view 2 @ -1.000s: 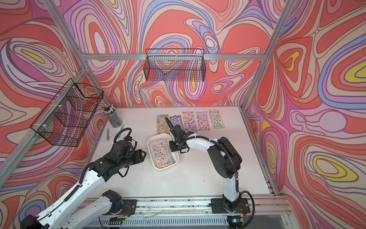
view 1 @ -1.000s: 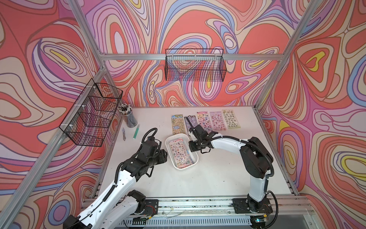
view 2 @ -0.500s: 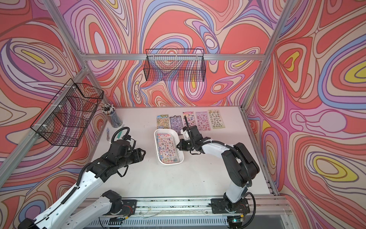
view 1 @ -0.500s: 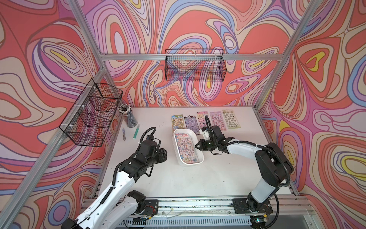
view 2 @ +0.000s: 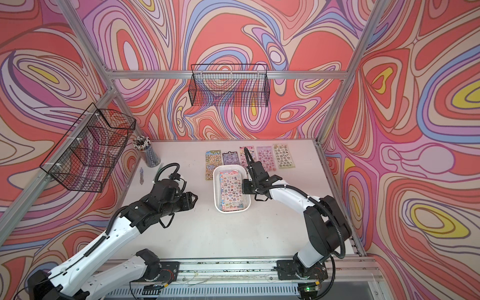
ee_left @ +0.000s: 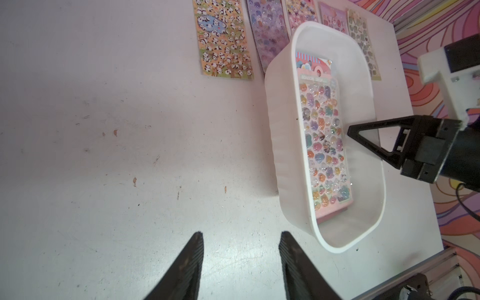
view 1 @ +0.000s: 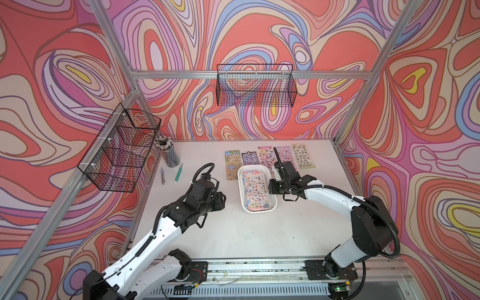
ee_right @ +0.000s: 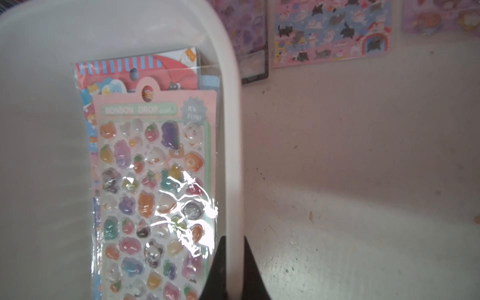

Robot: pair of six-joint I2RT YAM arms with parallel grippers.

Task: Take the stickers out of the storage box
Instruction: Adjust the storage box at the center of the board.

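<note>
The white storage box is held a little above mid-table with a stack of stickers lying flat inside. My right gripper is shut on the box's right wall, one finger inside and one outside, as the right wrist view shows. The top sheet is pink, with glossy puffy cartoon stickers. My left gripper hovers open over bare table left of the box, holding nothing. Several more sticker sheets lie in a row behind the box.
A cup of pens stands at the back left, with a green pen and a small grey item beside it. Black wire baskets hang on the left wall and the back wall.
My right gripper has lifted the storage box, carried it to the right and turned it from slanted to nearly straight. The left gripper moved a little up and to the right, its jaws narrowing slightly.
</note>
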